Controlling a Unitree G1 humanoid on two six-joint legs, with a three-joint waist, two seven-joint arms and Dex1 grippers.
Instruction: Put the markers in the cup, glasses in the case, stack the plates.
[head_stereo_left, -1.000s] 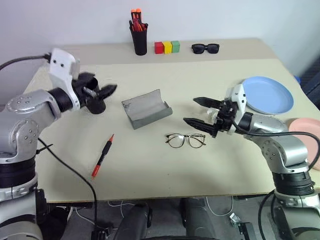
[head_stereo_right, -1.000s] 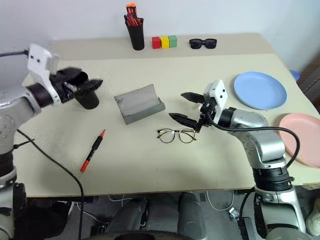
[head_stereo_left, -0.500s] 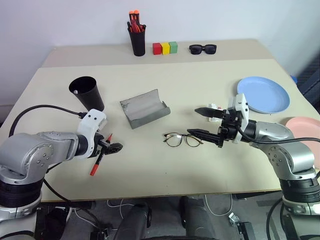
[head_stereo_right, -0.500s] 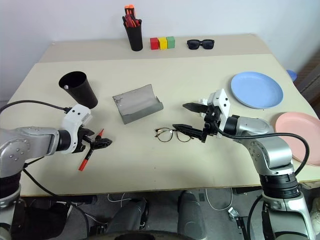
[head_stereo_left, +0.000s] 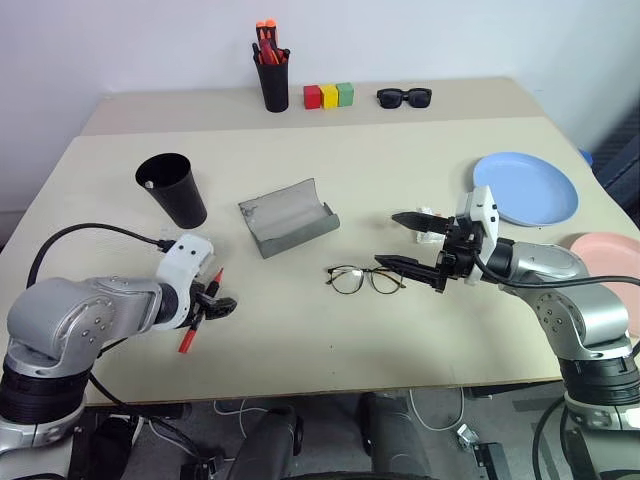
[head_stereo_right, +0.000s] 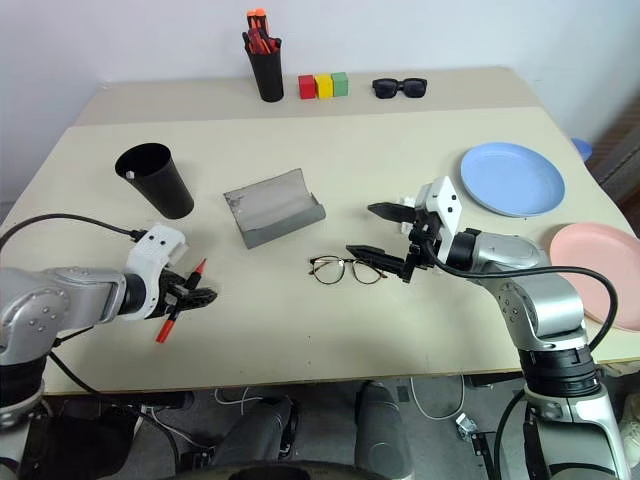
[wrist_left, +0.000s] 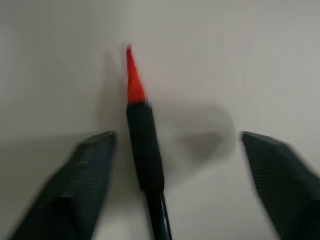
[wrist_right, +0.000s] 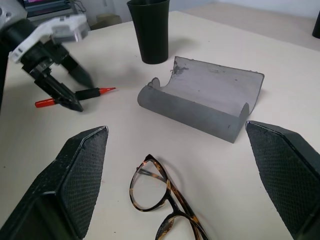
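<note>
Left gripper (wrist_left: 165, 190) low over the beige table (head_stereo_left: 330, 180), black fingers (wrist_left: 75, 185) apart astride the slim red-and-black marker (wrist_left: 142, 150) lying flat, no grip evident, right gripper (head_stereo_left: 408, 240) wide open, empty, beside thin wire-framed glasses (head_stereo_left: 366, 280), matte black tapered cup (head_stereo_left: 172, 188) upright beyond the marker

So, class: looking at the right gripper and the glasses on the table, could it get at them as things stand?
Probably yes. The right gripper stands open just beside the glasses, which lie flat on the table with nothing between. The open case lies behind them, apart.
</note>
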